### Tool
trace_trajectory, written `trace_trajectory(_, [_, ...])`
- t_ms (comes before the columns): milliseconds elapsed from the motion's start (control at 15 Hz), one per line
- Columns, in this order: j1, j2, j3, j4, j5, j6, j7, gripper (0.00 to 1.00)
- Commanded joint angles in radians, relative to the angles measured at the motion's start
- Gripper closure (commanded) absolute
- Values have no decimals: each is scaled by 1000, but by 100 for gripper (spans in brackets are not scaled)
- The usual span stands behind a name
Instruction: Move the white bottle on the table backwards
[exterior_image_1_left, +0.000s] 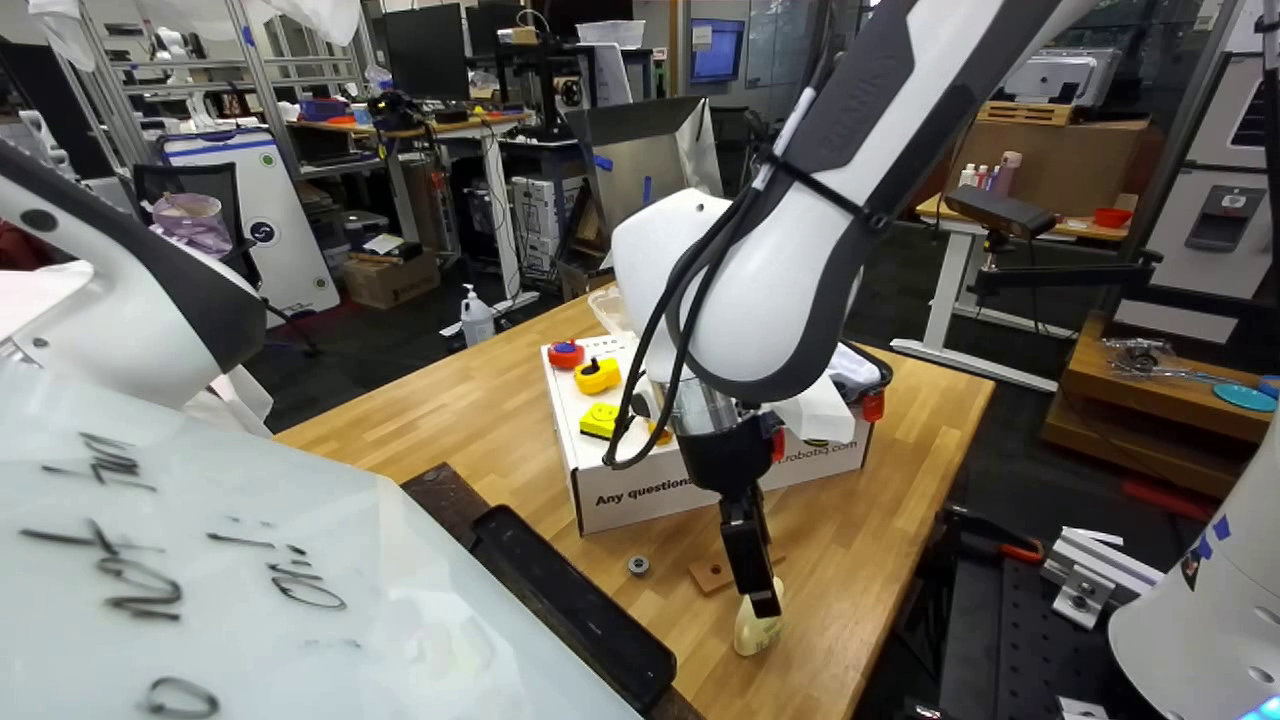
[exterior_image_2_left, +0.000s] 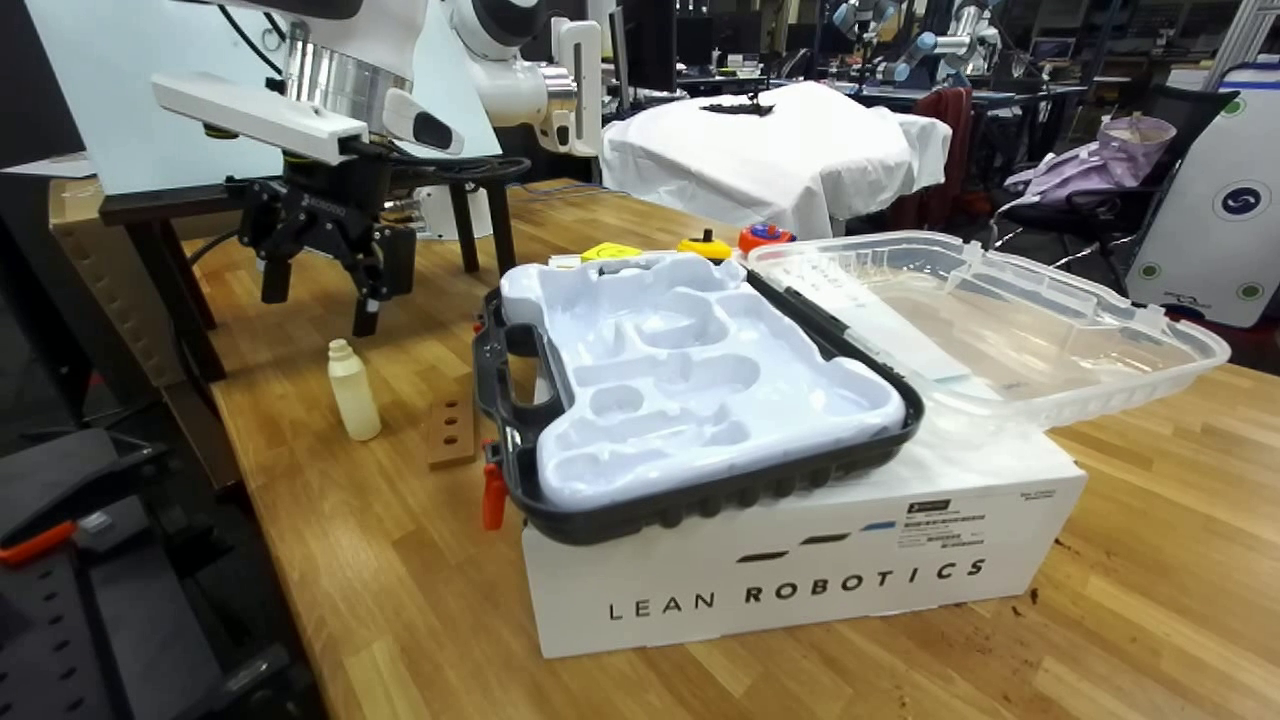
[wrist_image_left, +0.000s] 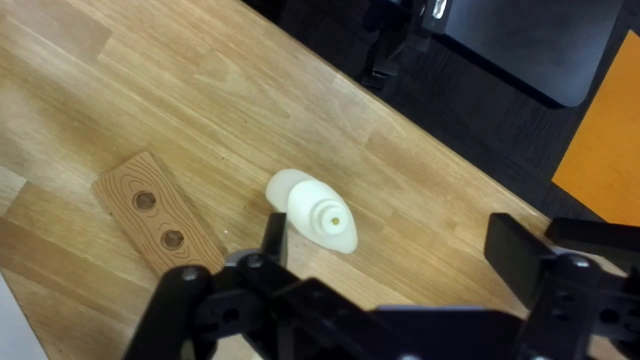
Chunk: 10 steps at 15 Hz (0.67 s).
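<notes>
The white bottle (exterior_image_2_left: 354, 392) stands upright on the wooden table (exterior_image_2_left: 450, 610), close to one of its edges. From above, in the wrist view, the bottle (wrist_image_left: 312, 200) shows its round nozzle and oval body. My gripper (exterior_image_2_left: 320, 300) hangs above it, with a visible gap down to the nozzle. Wide apart and holding nothing, the jaws of the gripper (wrist_image_left: 390, 220) leave the bottle nearer the left finger (wrist_image_left: 276, 237) than the right finger (wrist_image_left: 515, 255). Part of the bottle (exterior_image_1_left: 757, 635) is covered by a black finger in an exterior view.
A brown wooden block with holes (wrist_image_left: 160, 215) lies beside the bottle, and a small grey ring (exterior_image_1_left: 638, 566) is near it. A large white box (exterior_image_2_left: 800, 590) carries an open case (exterior_image_2_left: 700, 370) and tape measures (exterior_image_1_left: 597, 376). A whiteboard (exterior_image_1_left: 250, 560) borders the table.
</notes>
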Motion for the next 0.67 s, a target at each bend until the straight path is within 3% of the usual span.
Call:
trace_trajectory(0, [-16, 18, 10, -4, 3, 60, -30, 0])
trace_trajectory(200, [-40, 54, 17, 12, 36, 4, -122, 0])
trace_trajectory(267, [-22, 36, 14, 0, 2, 31, -53, 0])
trace_trajectory(600, [-35, 59, 18, 4, 13, 29, -93, 0])
